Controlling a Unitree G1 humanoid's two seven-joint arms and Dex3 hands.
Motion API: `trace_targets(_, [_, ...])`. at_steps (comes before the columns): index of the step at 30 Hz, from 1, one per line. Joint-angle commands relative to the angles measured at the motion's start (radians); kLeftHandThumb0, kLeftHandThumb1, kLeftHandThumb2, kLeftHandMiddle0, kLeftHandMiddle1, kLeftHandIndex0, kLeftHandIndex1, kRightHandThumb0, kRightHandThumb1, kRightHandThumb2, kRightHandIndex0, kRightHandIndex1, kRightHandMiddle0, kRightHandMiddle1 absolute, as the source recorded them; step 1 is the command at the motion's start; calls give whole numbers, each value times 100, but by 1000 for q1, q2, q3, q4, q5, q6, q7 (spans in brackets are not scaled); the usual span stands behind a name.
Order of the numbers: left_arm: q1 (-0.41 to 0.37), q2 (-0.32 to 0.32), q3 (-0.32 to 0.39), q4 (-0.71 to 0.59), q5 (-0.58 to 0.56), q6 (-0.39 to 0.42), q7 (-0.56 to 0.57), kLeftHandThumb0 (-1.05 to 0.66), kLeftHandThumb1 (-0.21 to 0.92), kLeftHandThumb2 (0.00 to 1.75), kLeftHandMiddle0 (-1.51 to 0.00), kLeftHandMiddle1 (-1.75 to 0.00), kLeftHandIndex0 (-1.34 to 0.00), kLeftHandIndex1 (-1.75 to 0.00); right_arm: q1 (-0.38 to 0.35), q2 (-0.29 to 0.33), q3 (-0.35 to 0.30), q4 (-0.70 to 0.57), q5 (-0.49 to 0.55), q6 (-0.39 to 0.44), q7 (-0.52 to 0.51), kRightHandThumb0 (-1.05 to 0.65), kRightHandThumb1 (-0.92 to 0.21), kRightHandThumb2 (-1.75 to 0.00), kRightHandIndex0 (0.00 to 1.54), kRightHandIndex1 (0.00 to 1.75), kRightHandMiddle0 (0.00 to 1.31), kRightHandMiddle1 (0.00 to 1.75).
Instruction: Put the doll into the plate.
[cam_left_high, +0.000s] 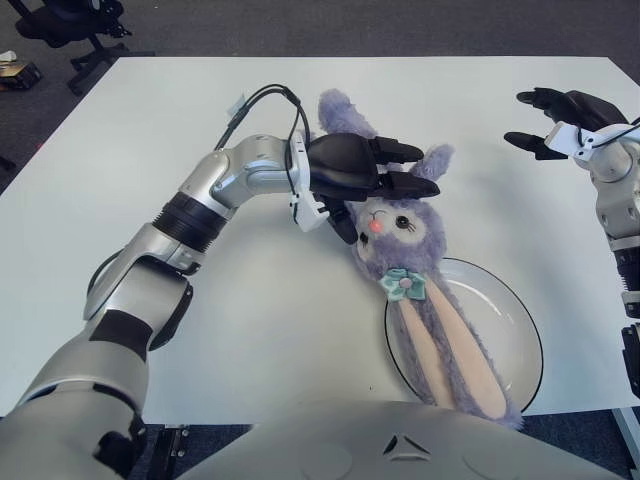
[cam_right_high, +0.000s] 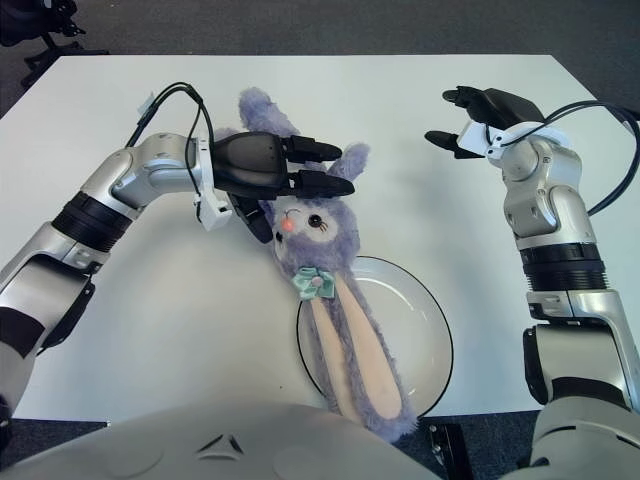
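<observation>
Fingers, left hand (cam_left_high: 362, 172): black three-finger hand hovering over the doll's (cam_left_high: 405, 250) body, by its chin. Two long fingers reach across its upper side toward a stubby limb on the right, thumb points down on the left cheek side, but it's open above the plush.
Fingers, right hand (cam_right_high: 478, 118): spread and relaxed, holding nothing, showing up near the far right corner of the table (cam_left_high: 130, 150).
Doll material: fuzzy lavender plush, shaggy pile, really soft-looking.
Doll shape: bunny type. Round head, stubby body bits up toward the far edge, two very long floppy ears with peach/pink inner lining.
Doll face: black bead eyes, small pink nose, pale muzzle patch.
Doll extras: little mint-green bow with a shiny centre, sitting between the face and the long ears.
Doll position: lying stretched out, head on bare tabletop just past the plate's (cam_left_high: 515, 325) far-left rim. The long ears run across the plate's left half and hang over its near rim, right by the near edge of the table.
Plate: clear glass, round, shallow, glossy rim, near the table's near right corner.
Table: flat matte white top, squared corners.
Arms: brushed silver shells, black joints, a black cable looping over the left wrist.
</observation>
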Motion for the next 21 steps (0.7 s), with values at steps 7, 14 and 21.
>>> trace_targets(7, [-17,-32,-31,7,139,33,86,-88,92,53,-38,-7,-25,-9,7,-24,13,-1,-8,5,11,-67,-92,-62,52,1,39,3])
trace_targets(14, [-51,-50,-90,110,308,56,242,-85,92,54,-52,-16,-32,-9,13,-31,7,-6,1,11,19,-67,-92,-61,51,0,39,3])
trace_targets(21, [-92,-50,-176,223,463,84,439,-80,92,50,-52,-22,-37,-6,18,-34,1,-17,8,16,24,-66,-92,-61,52,1,41,4])
